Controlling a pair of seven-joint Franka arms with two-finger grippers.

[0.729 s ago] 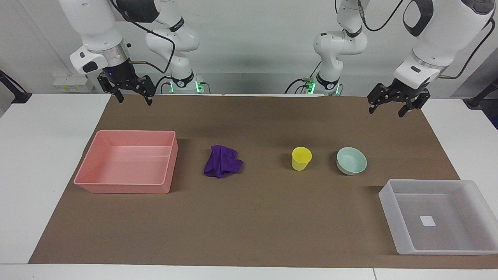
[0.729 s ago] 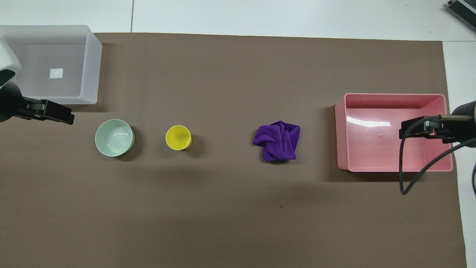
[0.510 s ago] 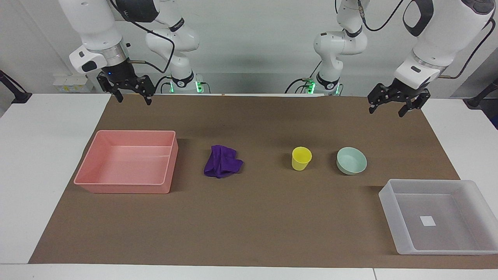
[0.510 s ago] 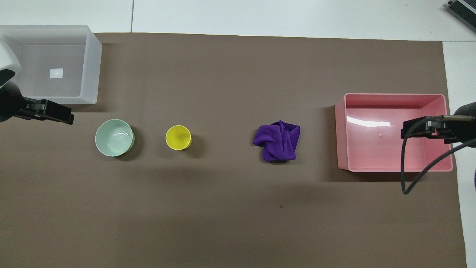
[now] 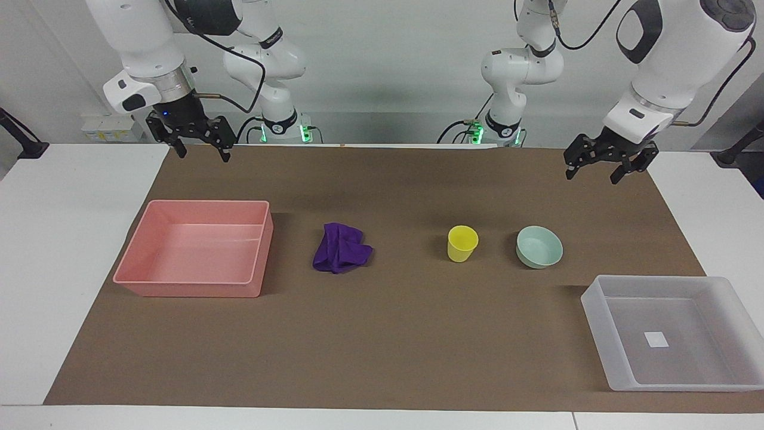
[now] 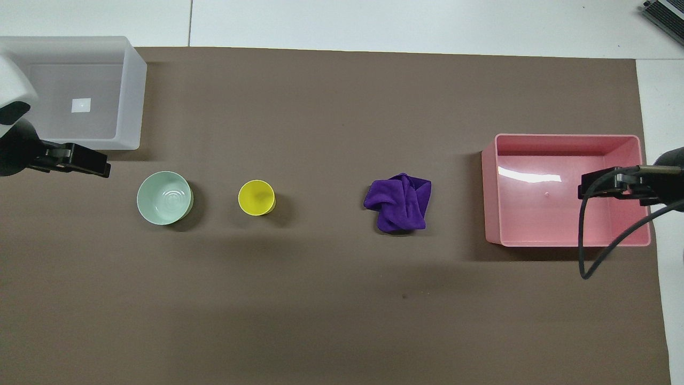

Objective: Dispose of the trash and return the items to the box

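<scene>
- Grippers both hang empty with fingers spread apart: the left gripper (image 5: 603,167) is up over the mat's (image 5: 406,358) edge at the left arm's end of the table, the right gripper (image 5: 198,146) over the mat's edge at the right arm's end. Nothing is held, so I judge the task has not yet begun.
- Cloth (image 5: 341,248), the purple trash, lies bunched on the mat well below the right gripper and toward the table's middle from it. The pink tray (image 5: 179,286) sits almost under that gripper, just beside the cloth. That layout suggests the right arm is meant to take the cloth and drop it in the tray.
- Bowl (image 5: 539,246), mint green, stands upright below the left gripper, a little toward the middle from it. The yellow cup (image 5: 462,243) stands upright near the bowl, one step more toward the middle; the two do not touch.
- Box (image 5: 597,310), the frosted tray with a white sticker (image 5: 656,339) on its floor, lies empty at the left arm's end, farther from the robots than the bowl. The left gripper is therefore the natural one to carry bowl and cup into it.
- Rows like this keep each arm's things on its own half, so neither needs to cross the other.
</scene>
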